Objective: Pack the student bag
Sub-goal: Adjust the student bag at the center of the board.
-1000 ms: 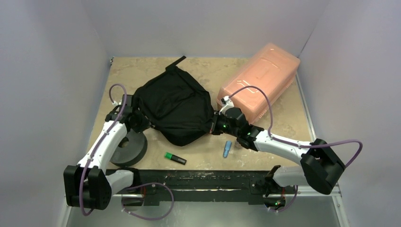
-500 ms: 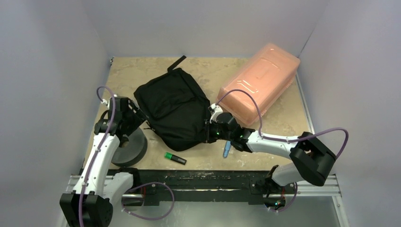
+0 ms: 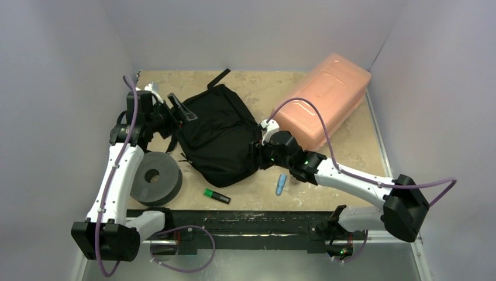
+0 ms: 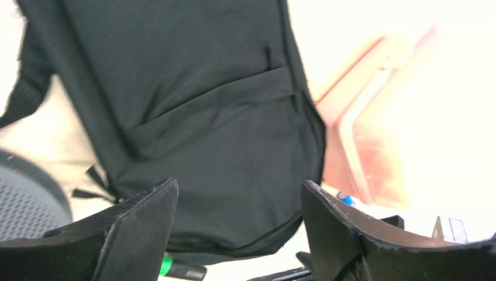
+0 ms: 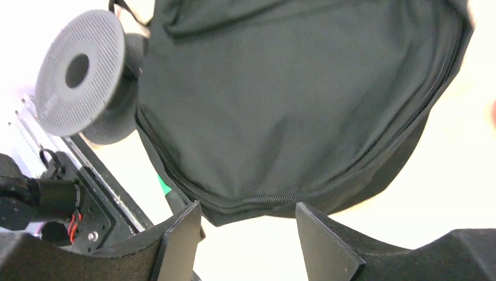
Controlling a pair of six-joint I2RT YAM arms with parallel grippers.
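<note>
Top external view: student bag lies flat at mid-table, rounded end toward the arms, a strap trailing off its far corner. No opening shows; in the right wrist view a zip seam runs shut along the near edge.

Left gripper hangs above the bag's far-left corner, fingers spread wide with nothing between them. Its wrist camera looks down the length of the bag. Likely it is placed there to find a hold on the upper fabric or the zip.

Right gripper hovers well above the bag's right edge, fingers well parted and empty, pointed at the seam. Judged as the opposing station, to pin or lift that side while the other arm works.

Items for packing wait outside the bag:
- green highlighter just beside the near edge
- small blue item near the right arm
- dark grey foam ring at the left
- pink box at far right

Surface: beige mottled table, scuffed, with a metal rail along the near edge. Plain pale walls enclose three sides.
</note>
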